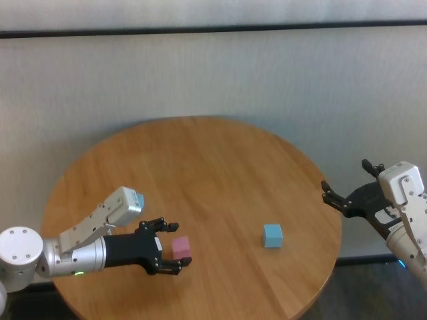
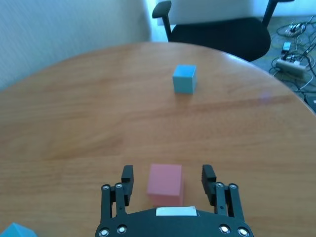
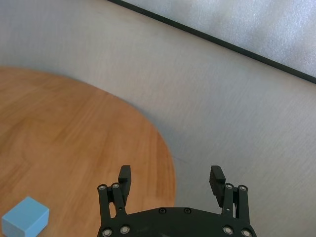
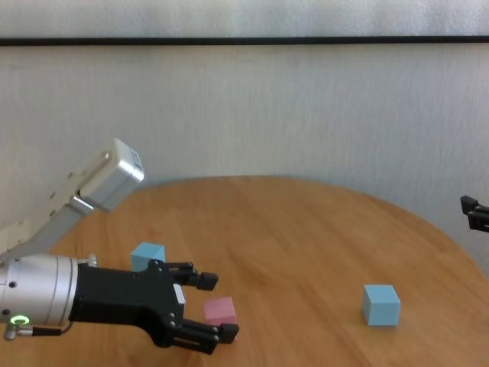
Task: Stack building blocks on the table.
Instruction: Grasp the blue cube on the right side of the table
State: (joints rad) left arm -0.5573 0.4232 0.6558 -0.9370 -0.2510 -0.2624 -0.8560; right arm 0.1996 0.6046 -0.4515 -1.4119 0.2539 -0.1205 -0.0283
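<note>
A pink block [image 1: 181,247] rests on the round wooden table [image 1: 213,160] near its front left. My left gripper [image 1: 179,245] is open around it, one finger on each side; the left wrist view shows a gap between the pink block [image 2: 165,183] and each finger. One light blue block [image 1: 272,235] sits alone to the right of the table's middle. Another light blue block [image 4: 147,256] stands just behind my left hand, partly hidden in the head view by the wrist. My right gripper [image 1: 345,180] hangs open and holds nothing, off the table's right edge.
A pale wall runs behind the table. In the left wrist view a black office chair [image 2: 217,29] and cables [image 2: 296,54] on the floor lie beyond the table's far edge. Bare wood lies between the pink block and the right light blue block.
</note>
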